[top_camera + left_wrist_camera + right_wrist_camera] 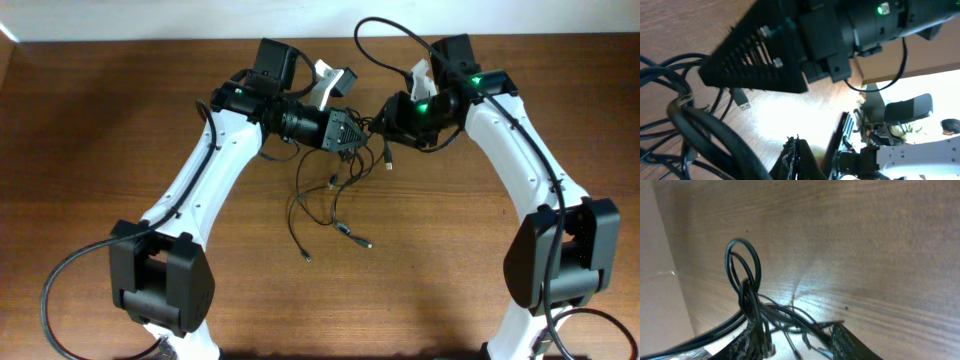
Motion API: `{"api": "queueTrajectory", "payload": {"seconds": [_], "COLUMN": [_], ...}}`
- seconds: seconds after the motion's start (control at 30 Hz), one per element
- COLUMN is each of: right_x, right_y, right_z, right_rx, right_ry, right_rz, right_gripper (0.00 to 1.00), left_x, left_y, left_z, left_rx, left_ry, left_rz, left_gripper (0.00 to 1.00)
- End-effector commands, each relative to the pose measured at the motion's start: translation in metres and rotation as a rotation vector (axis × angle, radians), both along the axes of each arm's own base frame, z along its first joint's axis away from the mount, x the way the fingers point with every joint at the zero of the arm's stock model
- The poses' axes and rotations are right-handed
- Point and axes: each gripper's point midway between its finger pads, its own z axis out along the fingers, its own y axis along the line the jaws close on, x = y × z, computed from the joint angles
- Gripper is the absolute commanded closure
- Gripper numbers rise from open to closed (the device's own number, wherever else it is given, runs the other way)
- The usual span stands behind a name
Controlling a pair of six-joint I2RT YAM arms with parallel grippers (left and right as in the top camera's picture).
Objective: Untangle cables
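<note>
— Since you have the feeds, where are the cables (325, 205)?
— Up in the air, bunched between both grippers. My left gripper (352, 133) is fully closed, though I can't tell whether it's gripping a strand. My right gripper (797, 340) is half apart, with cables between the jaws.

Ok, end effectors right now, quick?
Left end effector: closed; grip on cables unclear.
Right end effector: open, cables lying in the gap.

So the right gripper (796, 332) sits well above the wooden table (865, 240), its two fingers (852, 344) standing apart at the bottom edge. The cables (743, 265) stick up in a double loop right by one finger, with thinner strands hanging in the air between both. There's a pale panel (657, 290) on the left.
</note>
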Motion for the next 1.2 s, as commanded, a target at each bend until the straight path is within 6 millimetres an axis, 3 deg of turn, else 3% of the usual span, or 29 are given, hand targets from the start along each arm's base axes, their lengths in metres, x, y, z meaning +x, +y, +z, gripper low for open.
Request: {"api": "queueTrajectory", "payload": {"seconds": [0.0, 0.1, 0.27, 0.37, 0.47, 0.53, 0.6, 0.7, 0.77, 0.97, 1.17], "right_x": [0.006, 0.011, 0.011, 0.007, 0.008, 0.008, 0.006, 0.003, -0.006, -0.01, -0.017], "right_y": [0.007, 0.014, 0.013, 0.023, 0.018, 0.01, -0.009, -0.02, -0.011, -0.014, 0.021], "right_z": [-0.012, -0.013, -0.032, -0.031, -0.018, -0.003, 0.017, 0.045, 0.062, 0.053, 0.031], "right_rx": [-0.009, -0.013, -0.047, -0.003, 0.106, 0.152, 0.142, 0.141, 0.142, 0.109, 0.113], "right_ry": [0.004, -0.037, -0.007, 0.003, -0.012, -0.067, -0.11, -0.172, -0.207, -0.168, -0.131], "right_rz": [0.008, 0.034, 0.03, 0.065, 0.111, 0.158, 0.15, 0.135, 0.162, 0.15, 0.228], "right_gripper": [0.61, 0.64, 0.85, 0.96, 0.96, 0.88, 0.61, 0.53, 0.5, 0.46, 0.47], "left_x": [-0.011, -0.022, -0.053, -0.05, -0.037, -0.021, -0.01, 0.0, 0.006, 0.005, -0.002], "left_y": [-0.007, -0.012, -0.014, -0.015, -0.007, -0.003, -0.004, -0.002, -0.001, -0.001, -0.003], "left_z": [0.026, 0.041, 0.101, 0.105, 0.1, 0.088, 0.076, 0.066, 0.06, 0.06, 0.068], "left_rx": [-0.098, -0.191, -0.519, -0.527, -0.499, -0.426, -0.358, -0.292, -0.257, -0.258, -0.305], "left_ry": [-0.026, 0.003, 0.037, 0.007, -0.018, -0.048, -0.072, -0.091, -0.103, -0.04, -0.013], "left_rz": [-0.066, -0.124, -0.344, -0.354, -0.305, -0.228, -0.171, -0.117, -0.088, -0.064, -0.1], "left_gripper": [1.0, 1.0, 1.0, 1.0, 1.0, 1.0, 1.0, 1.0, 1.0, 1.0, 1.0]}}
